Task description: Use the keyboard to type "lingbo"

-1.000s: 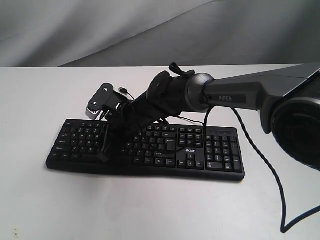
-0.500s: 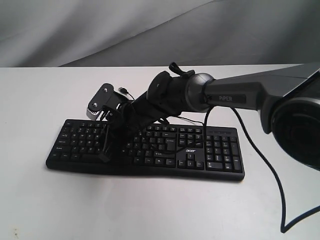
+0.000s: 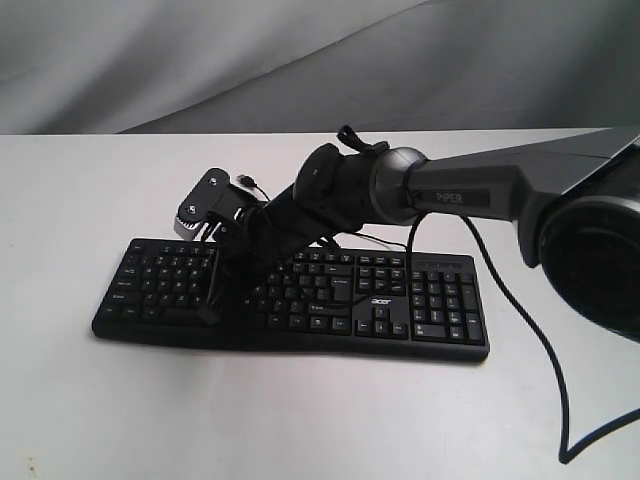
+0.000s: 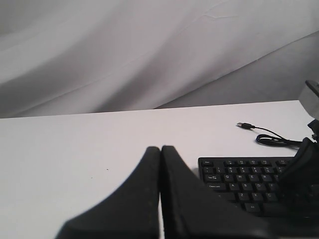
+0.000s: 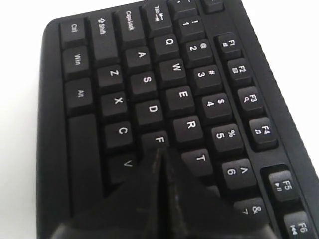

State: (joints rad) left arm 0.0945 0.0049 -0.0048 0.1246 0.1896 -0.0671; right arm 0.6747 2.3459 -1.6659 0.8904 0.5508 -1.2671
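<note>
One keyboard, two pincers, one table.

The left pincer [image 4: 160, 149], its fingers pressed together and pinching nothing, sits above bare table [image 3: 80, 400] beside the keyboard's left end. The single black keyboard [image 3: 340, 305] lies flat across the middle of the table, well in from the far edge. The right pincer [image 5: 158, 153], likewise pressed together, points down at the left half of the keys beside F; contact cannot be told. One thin cable [image 4: 271, 140] trails toward the far edge, its USB plug [image 4: 242, 125] lying loose.
</note>
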